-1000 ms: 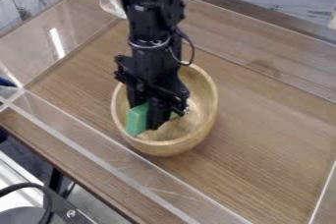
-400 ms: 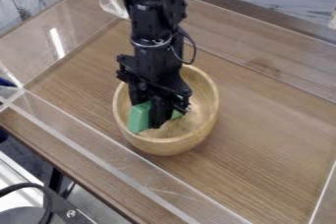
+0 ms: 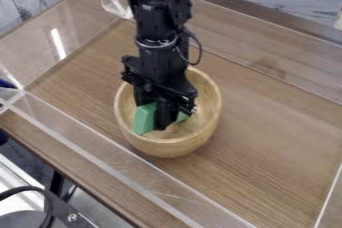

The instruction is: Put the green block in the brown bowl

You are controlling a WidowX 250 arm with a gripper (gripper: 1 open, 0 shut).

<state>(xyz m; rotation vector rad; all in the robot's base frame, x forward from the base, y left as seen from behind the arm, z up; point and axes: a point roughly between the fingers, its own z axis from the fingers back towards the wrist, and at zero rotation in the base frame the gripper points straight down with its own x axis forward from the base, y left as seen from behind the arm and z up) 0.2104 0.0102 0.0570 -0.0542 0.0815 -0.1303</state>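
The brown bowl (image 3: 207,122) is a round, light wooden bowl sitting in the middle of the wooden table. My black gripper (image 3: 158,122) points straight down into it from above. The green block (image 3: 140,121) stands tilted inside the bowl against its left wall, and the gripper's fingers are shut on it. A dark finger (image 3: 156,115) crosses the block's front, so green shows on both sides of it. The lower end of the block and the bowl's floor under the gripper are hidden.
The table (image 3: 267,122) is a wood-grain surface ringed by low clear plastic walls (image 3: 54,42). The black arm (image 3: 154,22) rises behind the bowl toward the top of the view. Dark cables hang below the table's front left corner.
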